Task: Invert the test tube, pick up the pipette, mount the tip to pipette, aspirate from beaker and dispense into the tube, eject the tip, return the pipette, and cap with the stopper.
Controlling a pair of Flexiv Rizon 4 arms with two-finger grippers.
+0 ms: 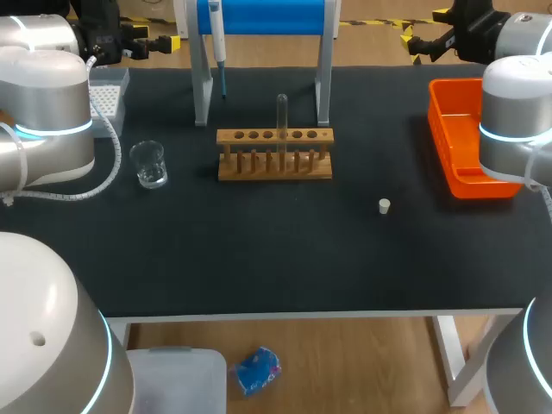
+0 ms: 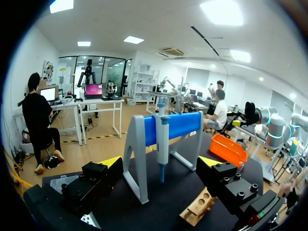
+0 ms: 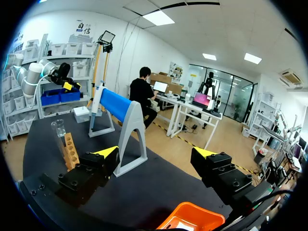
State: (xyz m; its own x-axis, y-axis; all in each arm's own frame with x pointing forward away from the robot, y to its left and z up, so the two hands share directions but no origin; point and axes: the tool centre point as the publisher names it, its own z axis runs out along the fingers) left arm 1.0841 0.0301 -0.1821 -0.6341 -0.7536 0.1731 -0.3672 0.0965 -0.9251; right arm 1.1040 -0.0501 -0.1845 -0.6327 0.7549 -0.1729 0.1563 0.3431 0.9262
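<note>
1. Head view: a wooden rack (image 1: 274, 155) sits at the centre of the frame on the dark table (image 1: 259, 259). The test tube (image 1: 281, 116) stands upright in it, near the middle holes.
2. The beaker (image 1: 148, 164) stands left of the rack, apart from it. The white stopper (image 1: 384, 205) lies alone, right of centre.
3. The pipette (image 1: 217, 43) hangs on the blue stand (image 1: 263, 15) at upper centre. A tip box (image 1: 108, 93) sits at upper left and an orange bin (image 1: 442, 129) at the right edge.
4. Left wrist view: the left gripper (image 2: 160, 163) is spread wide and holds nothing. The pipette hangs on the stand ahead of it.
5. Right wrist view: the right gripper (image 3: 155, 153) is also spread and empty, with the orange bin under it and the stand ahead.
</note>
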